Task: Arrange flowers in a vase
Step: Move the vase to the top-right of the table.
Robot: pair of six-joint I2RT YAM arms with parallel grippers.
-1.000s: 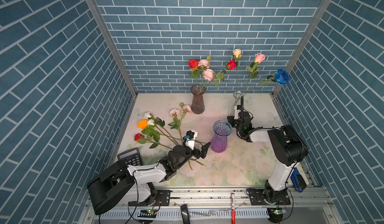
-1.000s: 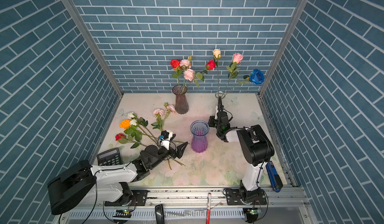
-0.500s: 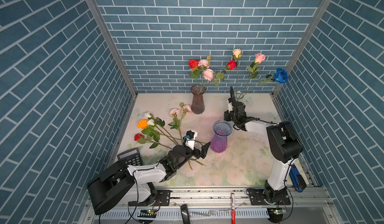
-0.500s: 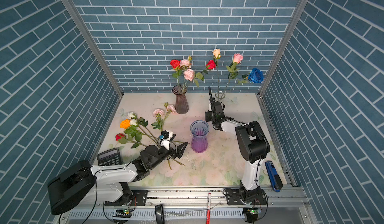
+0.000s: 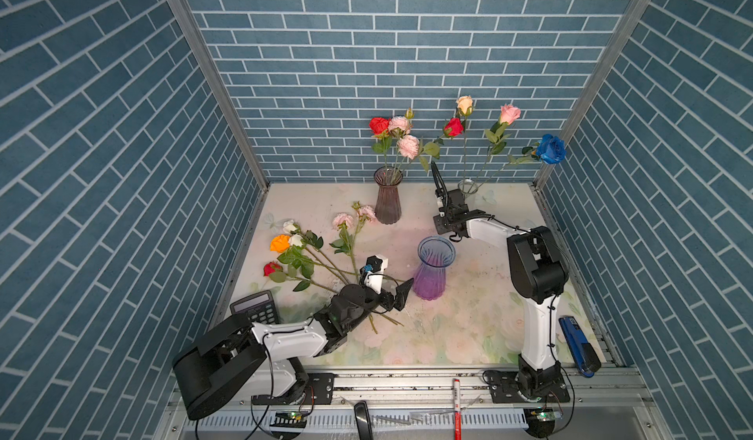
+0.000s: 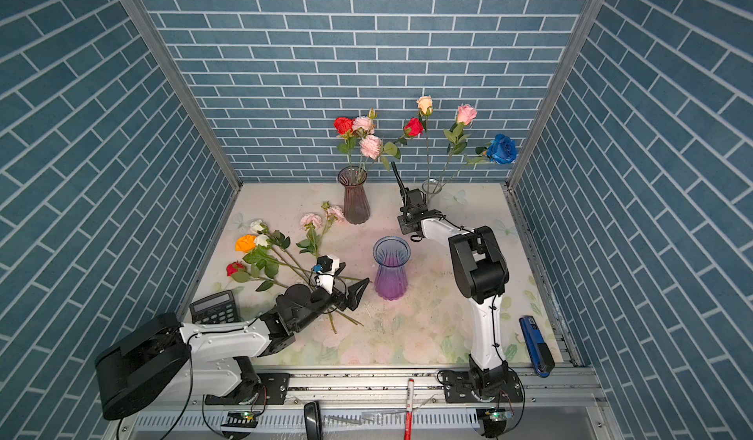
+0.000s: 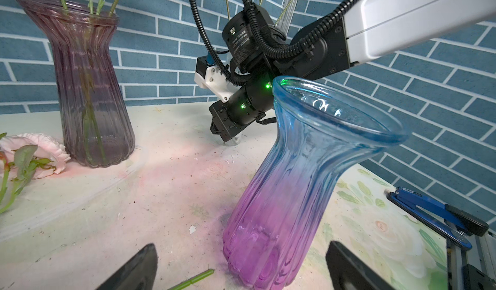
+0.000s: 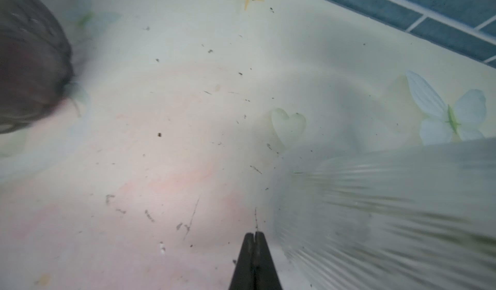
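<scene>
Right wrist view shows the right claw (image 8: 253, 251) pinched fully shut with nothing between its tips. It hangs over bare worktop (image 8: 188, 141), just beside the ribbed clear vase (image 8: 389, 208) and farther from the dark vase (image 8: 26, 60).

A second ago, in the top views, that wrist stood in front of the clear vase, nearer the middle of the worktop. It has since swung toward the back edge and toward the dark vase, and the smear in its own camera suggests it is still travelling. The roses in the clear vase by the back edge, among them the blue rose (image 5: 550, 149), stand much as they did. The move therefore looks like an empty-handed approach to the clear vase's left side, not a carry.

The left claw (image 5: 397, 296) has not stirred. Its jaws are spread wide and hold nothing, low over the stem ends of the loose flowers (image 5: 301, 254) fanned toward the left edge. A cut stem end (image 7: 193, 278) lies between its fingers in the left wrist view. The blue-to-purple vase (image 5: 432, 271) at mid-worktop, just beside that claw, is empty.

My reading is that the right claw will next push the clear vase to the right, while the left stays still.
</scene>
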